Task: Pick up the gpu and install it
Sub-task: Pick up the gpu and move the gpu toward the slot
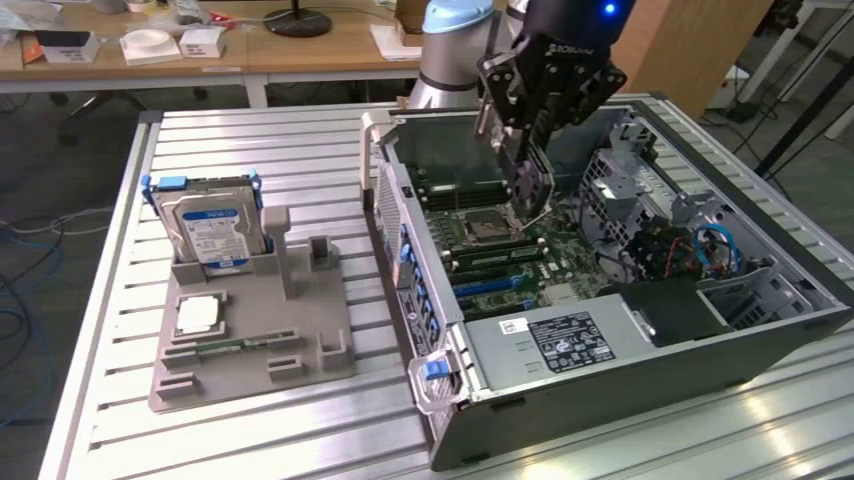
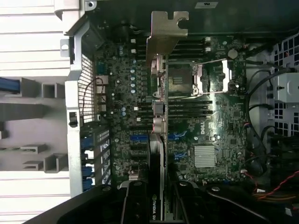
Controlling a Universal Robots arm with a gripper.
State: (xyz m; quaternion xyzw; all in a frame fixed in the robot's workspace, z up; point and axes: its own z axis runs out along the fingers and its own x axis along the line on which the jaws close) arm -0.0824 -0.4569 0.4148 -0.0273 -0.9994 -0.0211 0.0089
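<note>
My gripper (image 1: 529, 150) hangs over the open computer case (image 1: 441, 400) and is shut on the gpu (image 1: 531, 188). The card is held on edge and points down toward the motherboard (image 1: 501, 255), close to the processor socket (image 1: 483, 228). In the wrist view the gpu (image 2: 159, 140) appears edge-on as a thin strip. Its silver-beige end bracket (image 2: 166, 32) is at the upper end, raised above the board. My gripper (image 2: 157, 200) clamps the card between black fingers (image 2: 135, 205). The card is above the board and sits in no slot; blue expansion slots (image 2: 138, 140) lie beneath it.
A grey parts holder (image 1: 247, 340) on the slatted table (image 1: 267, 140) carries an upright hard drive (image 1: 203, 225), a processor chip (image 1: 198, 315) and a memory stick (image 1: 240, 345). Inside the case are a power supply (image 1: 561, 340), drive cage (image 1: 627, 190) and cables (image 1: 701, 250).
</note>
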